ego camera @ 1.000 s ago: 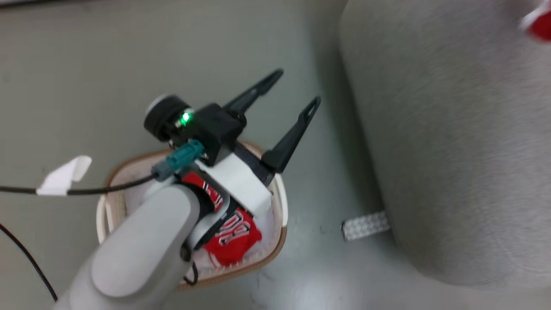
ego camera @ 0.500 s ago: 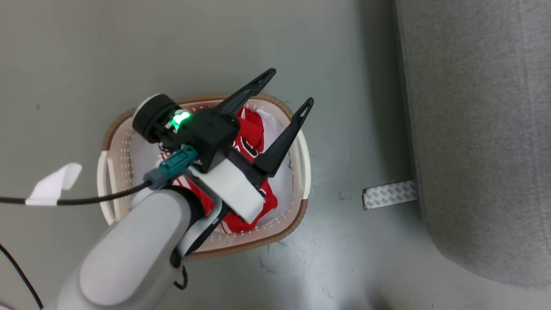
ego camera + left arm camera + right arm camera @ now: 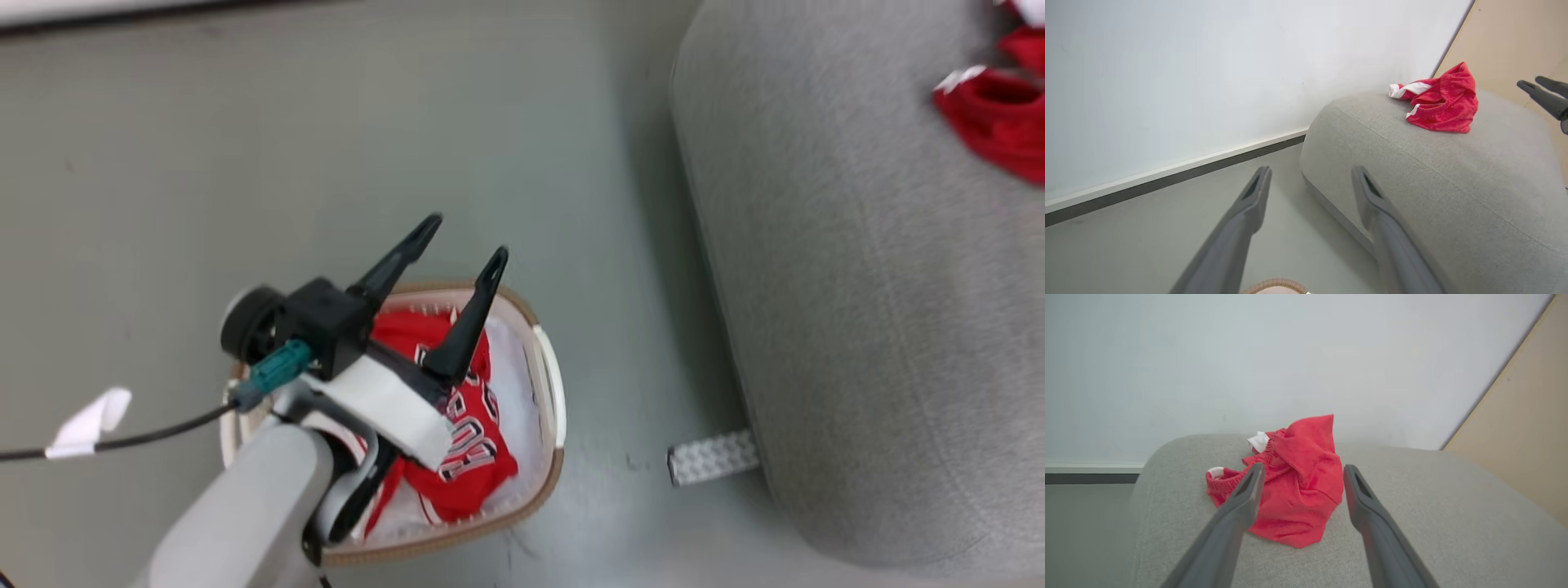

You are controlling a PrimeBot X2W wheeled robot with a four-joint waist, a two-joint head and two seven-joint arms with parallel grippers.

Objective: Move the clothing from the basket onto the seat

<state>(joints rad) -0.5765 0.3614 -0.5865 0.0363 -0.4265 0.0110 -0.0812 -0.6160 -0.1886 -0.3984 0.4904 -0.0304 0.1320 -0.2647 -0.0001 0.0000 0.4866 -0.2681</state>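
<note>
**Left gripper open above basket; one red piece lying on seat**

In the head view the left gripper [image 3: 468, 237] is shown hanging above the basket [image 3: 549, 376]. Its two long dark fingers are spread apart w/ nothing btwn them and are pointed toward approx. 1 o'clock. The jersey [image 3: 469, 441] is found inside the basket, at approx. 6 o'clock from the fingertips, and part of it is hidden by the wrist. Its long axis is judged to run approx. 12 to 6 o'clock, across the basket's width. The left arm is judged far nearer to it. The fingers are aimed past the far rim, so a tilt down and back would be needed to reach the jersey.

In the right wrist view the right gripper [image 3: 1303, 468] is seen w/ fingers wide apart and empty. A red garment [image 3: 1294, 490] is seen on the seat [image 3: 1412, 539] at 12 o'clock, just beyond the tips. Contact btwn them can't be judged.

The basket is oval, made of cream plastic w/ perforated walls and a brown woven rim, and is lined w/ a pale liner cloth [image 3: 514, 367]. The jersey is soft and crumpled, w/ black-and-white lettering. The red garment is bunched, w/ a gathered edge and white trim. The seat is covered in grey woven fabric w/ rounded edges. It is placed at 3 o'clock from the basket, across a strip of smooth floor [image 3: 326, 122].
</note>
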